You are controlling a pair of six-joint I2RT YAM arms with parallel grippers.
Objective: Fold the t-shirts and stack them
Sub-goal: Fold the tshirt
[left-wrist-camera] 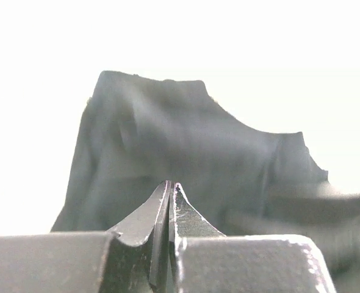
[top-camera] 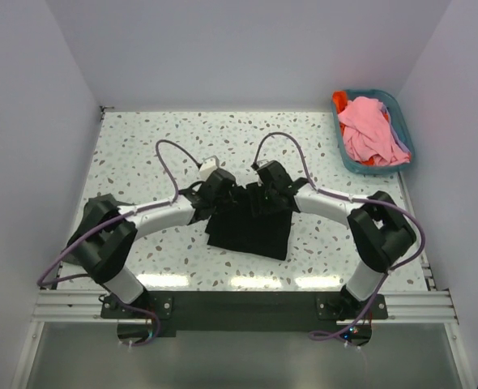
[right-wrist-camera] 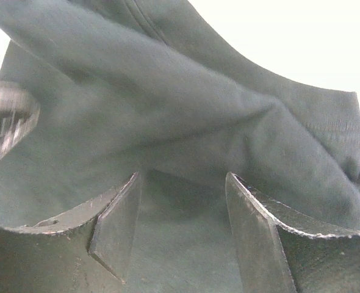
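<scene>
At the middle of the table [top-camera: 142,146]: the black shirt [top-camera: 251,231] lies as a dark, partly folded rectangle between my two arms, with both grippers at its far edge.
Left gripper [left-wrist-camera: 169,190]: the fingers are pressed fully together. I see no cloth between them, and the shirt stands as a hump just beyond the tips.
Right gripper [right-wrist-camera: 183,180]: the fingers stand well apart over the cloth and hold nothing.
Basket [top-camera: 342,154]: it is at the far right corner, with a pink shirt [top-camera: 370,130] and an orange-red one [top-camera: 367,162] inside.
Risk: if I close the right fingers here, I think they take only the top layer, and the fold opens on lifting. Lifting one side alone may skew the shirt.
Views: only the top view shows the basket and the shirt outline. Only the wrist views show the finger gaps.
</scene>
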